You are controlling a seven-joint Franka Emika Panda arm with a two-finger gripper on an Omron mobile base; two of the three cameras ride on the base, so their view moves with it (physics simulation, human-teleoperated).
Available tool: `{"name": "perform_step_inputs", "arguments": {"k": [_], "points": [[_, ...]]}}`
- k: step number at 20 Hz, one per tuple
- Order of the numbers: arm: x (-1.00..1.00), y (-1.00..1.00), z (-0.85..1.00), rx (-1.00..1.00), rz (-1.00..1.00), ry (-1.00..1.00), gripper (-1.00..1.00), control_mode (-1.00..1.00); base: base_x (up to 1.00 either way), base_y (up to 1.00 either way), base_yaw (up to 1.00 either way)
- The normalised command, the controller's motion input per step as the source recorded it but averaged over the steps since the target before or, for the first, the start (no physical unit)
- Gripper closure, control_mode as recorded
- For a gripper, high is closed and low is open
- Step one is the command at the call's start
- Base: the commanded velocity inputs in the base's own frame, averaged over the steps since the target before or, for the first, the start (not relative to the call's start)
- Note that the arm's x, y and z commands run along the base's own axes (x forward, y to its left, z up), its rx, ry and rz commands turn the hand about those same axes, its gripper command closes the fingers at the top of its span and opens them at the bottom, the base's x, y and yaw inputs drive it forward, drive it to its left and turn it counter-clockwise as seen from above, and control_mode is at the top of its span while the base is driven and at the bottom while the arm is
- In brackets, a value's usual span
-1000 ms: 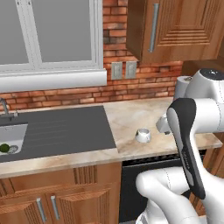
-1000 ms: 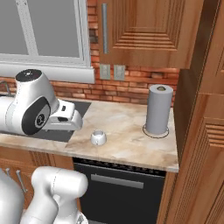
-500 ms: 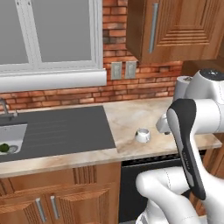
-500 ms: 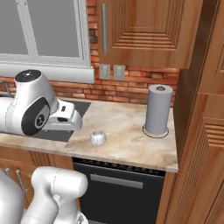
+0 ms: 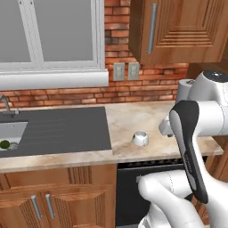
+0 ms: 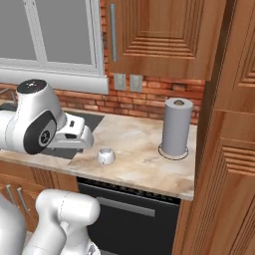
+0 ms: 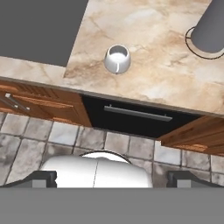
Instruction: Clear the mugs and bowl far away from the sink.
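From the left base view you look over a marble counter (image 5: 129,120) with the dark grey sink (image 5: 53,131) at its left, ribbed drainboard toward the middle and the lighter basin at the far left edge under a small faucet (image 5: 5,104). Something small and green lies in the basin. You find the squat white mug (image 5: 140,138) standing alone on the marble, just right of the drainboard's edge and near the counter's front. Your arm's white links rise at the right and hide the hand. From the right base view, you see the same white mug (image 6: 105,156) on the counter, well left of an upright grey cylinder (image 6: 176,127) that stands on a round base near the wooden side panel. The arm's big white joint sits left of the mug, above the sink's (image 6: 84,122) corner. Looking through the hand view, you are high over the counter edge: the white mug (image 7: 117,58) sits apart from the dark drainboard (image 7: 39,28), the grey cylinder (image 7: 210,28) at the far corner, a black appliance front with a handle (image 7: 136,113) below. The gripper (image 7: 111,178) stands with its fingertips (image 7: 43,178) spread wide apart, holding nothing.
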Motion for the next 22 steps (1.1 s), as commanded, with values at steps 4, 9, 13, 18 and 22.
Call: {"name": "perform_step_inputs", "arguments": {"k": [4, 9, 13, 18, 22], "points": [[0.00, 0.00, 0.00, 0.00, 0.00, 0.00, -1.00, 1.00, 0.00, -0.42, 0.01], [0.00, 0.00, 0.00, 0.00, 0.00, 0.00, -1.00, 1.00, 0.00, -0.33, 0.00], [0.00, 0.00, 0.00, 0.00, 0.00, 0.00, -1.00, 1.00, 0.00, -0.07, 0.00], [0.00, 0.00, -0.22, 0.03, 0.00, 0.00, -1.00, -1.00, 0.00, 0.00, 0.00], [0.15, 0.07, -0.25, 0.04, 0.00, 0.00, -1.00, -1.00, 0.00, 0.00, 0.00]]}}
